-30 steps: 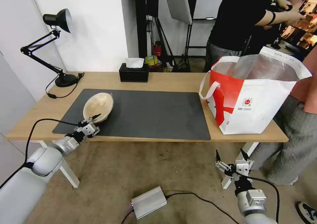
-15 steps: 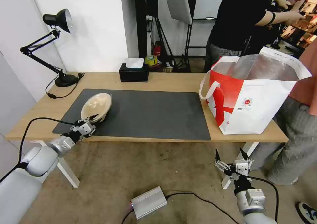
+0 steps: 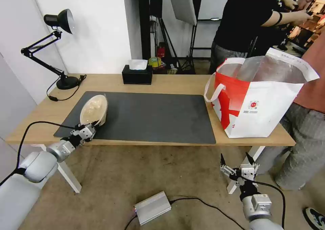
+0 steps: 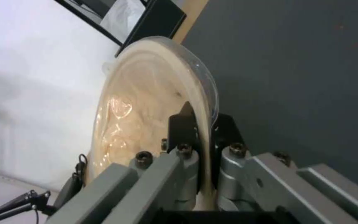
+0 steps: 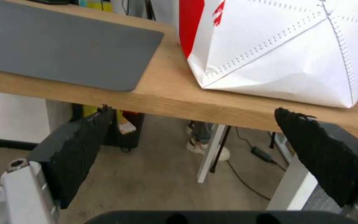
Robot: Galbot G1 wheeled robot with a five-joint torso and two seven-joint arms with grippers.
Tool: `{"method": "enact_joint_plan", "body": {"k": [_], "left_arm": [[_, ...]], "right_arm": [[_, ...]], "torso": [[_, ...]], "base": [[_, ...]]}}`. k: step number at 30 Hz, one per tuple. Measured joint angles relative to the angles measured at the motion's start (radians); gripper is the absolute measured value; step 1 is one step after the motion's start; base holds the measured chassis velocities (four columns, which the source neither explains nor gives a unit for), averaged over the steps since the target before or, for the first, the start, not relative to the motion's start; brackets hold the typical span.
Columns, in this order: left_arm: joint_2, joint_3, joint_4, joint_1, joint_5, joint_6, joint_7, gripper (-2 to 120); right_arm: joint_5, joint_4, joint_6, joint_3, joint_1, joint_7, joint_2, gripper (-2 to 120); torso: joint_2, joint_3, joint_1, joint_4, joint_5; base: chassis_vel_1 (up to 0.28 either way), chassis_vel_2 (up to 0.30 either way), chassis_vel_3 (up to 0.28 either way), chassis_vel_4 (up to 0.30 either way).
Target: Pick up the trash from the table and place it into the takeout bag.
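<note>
The beige pulp bowl (image 3: pixel 93 109) with a clear lid stands tilted up on its edge over the left end of the dark mat (image 3: pixel 152 116). My left gripper (image 3: pixel 90 124) is shut on the bowl's near rim; in the left wrist view the black fingers (image 4: pixel 182 127) pinch the rim of the bowl (image 4: pixel 146 102). The red-and-white takeout bag (image 3: pixel 260 98) stands open at the table's right end, and its white side (image 5: pixel 286 46) rests on the table (image 5: pixel 179 96). My right gripper (image 3: pixel 236 159) hangs open below the table's front edge, under the bag.
A black tissue box (image 3: pixel 137 75) sits at the table's back edge. A black desk lamp (image 3: pixel 50 43) stands at the back left. A grey box with cables (image 3: pixel 153 208) lies on the floor. People stand behind and right of the bag.
My left gripper has tipped the beige bowl up from nearly flat to steeply on edge and drawn it slightly left. The right arm has stayed still.
</note>
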Motion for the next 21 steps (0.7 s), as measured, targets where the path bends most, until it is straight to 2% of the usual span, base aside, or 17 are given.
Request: {"method": "enact_joint_plan", "body": {"k": [13,21], "left_arm": [[0.050,0.003,-0.096,-0.043,-0.032,-0.011,-0.003,1],[0.100,0.101,-0.138,-0.174,-0.077,-0.002,-0.006,1]], "right_arm": [[-0.002,0.013,-0.001,-0.005,0.000,0.001,0.000,100],[-0.008,0.018,-0.002,-0.009,-0.003,0.001,0.003,100]], "torso": [[0.000,0.000,0.000,0.0000,0.0002],[0.000,0.000,0.000,-0.0001,0.0001]], "base": [[0.000,0.000,0.000,0.000],[0.000,0.000,0.000,0.000]]}}
